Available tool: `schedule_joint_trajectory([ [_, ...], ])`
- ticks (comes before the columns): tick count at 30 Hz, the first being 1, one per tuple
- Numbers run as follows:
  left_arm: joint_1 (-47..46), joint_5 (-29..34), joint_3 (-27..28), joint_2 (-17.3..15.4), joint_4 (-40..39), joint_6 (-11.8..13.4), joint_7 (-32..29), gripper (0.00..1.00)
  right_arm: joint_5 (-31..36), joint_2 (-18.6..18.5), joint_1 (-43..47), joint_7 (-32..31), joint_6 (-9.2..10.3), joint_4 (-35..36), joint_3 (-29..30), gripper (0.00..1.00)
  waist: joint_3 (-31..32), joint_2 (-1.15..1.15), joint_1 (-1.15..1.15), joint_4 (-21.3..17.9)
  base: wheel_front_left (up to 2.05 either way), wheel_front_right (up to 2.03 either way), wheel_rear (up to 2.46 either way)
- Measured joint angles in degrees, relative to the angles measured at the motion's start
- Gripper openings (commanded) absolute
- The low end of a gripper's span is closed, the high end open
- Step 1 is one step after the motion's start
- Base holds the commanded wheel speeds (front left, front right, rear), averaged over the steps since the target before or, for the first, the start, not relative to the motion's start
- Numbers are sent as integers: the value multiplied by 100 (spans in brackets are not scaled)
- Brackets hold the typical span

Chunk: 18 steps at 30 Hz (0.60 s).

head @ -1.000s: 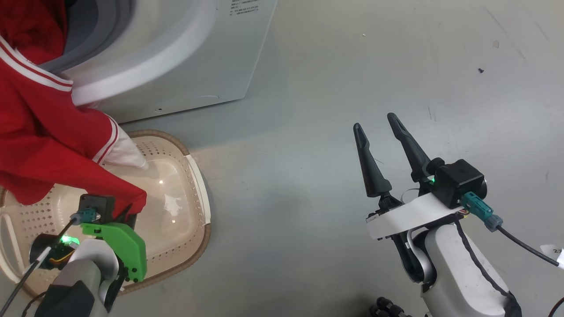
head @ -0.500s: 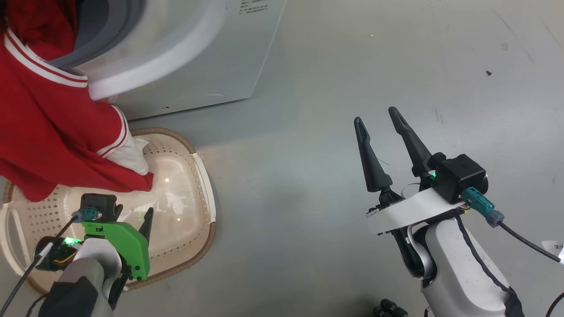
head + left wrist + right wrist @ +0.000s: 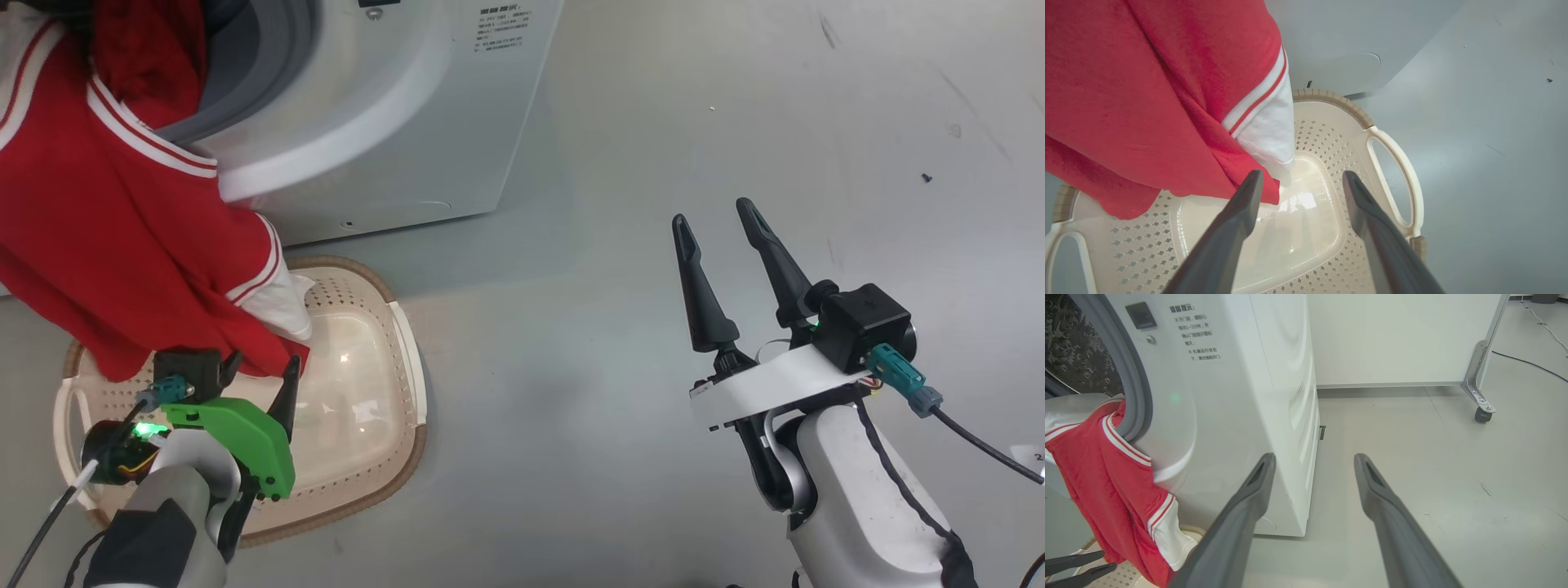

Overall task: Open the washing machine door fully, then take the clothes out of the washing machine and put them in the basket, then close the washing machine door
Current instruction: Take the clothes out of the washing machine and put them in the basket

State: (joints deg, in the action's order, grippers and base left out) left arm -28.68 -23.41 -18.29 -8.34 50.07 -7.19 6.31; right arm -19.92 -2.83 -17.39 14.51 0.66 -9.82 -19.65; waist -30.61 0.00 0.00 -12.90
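The left pincer [image 3: 263,363] is held low over the basket [image 3: 367,298], its jaws spread wide and nothing clamped between them. In the left wrist view one finger [image 3: 1237,216] is seen at the hem of the clothes [image 3: 1147,102]; whether it is touching cannot be told. The right pincer [image 3: 712,214] is likewise held open and empty, over bare floor [image 3: 588,286] and well apart from the work.

The red clothes are draped from the mouth of the washing machine [image 3: 457,122], across the grey gasket [image 3: 1133,375] and down its white front. Only the lower hem and a white cuff [image 3: 1269,134] are hung inside the basket rim.

Several risks are judged from this:

- **Garment left hanging.** Nothing is gripped and the upper part is lodged at the opening, so it may be left there rather than dropped in.
- **Fall onto the floor.** If the bulk is freed at once, it could fall past the rim.
- **Basket dragged or tipped.** A low, sideways pull on the hem could move the light basket.
- **Fabric pinched.** If the door is closed with fabric across the gasket, the fabric would be caught in it.
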Motion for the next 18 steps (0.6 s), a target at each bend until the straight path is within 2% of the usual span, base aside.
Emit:
schedule_joint_trajectory([
  [10, -66, -213, 125, 60, -47, 0, 582, 100, 53, -2, 8, 0, -58, -175, 158, 100, 436, 0, 0, 316, 0, 0, 0],
  [18, -66, -171, -3, 81, -243, 0, 745, 100, 143, -3, 58, 0, -119, -292, 257, 100, 833, 0, 0, 615, 0, 0, 0],
])
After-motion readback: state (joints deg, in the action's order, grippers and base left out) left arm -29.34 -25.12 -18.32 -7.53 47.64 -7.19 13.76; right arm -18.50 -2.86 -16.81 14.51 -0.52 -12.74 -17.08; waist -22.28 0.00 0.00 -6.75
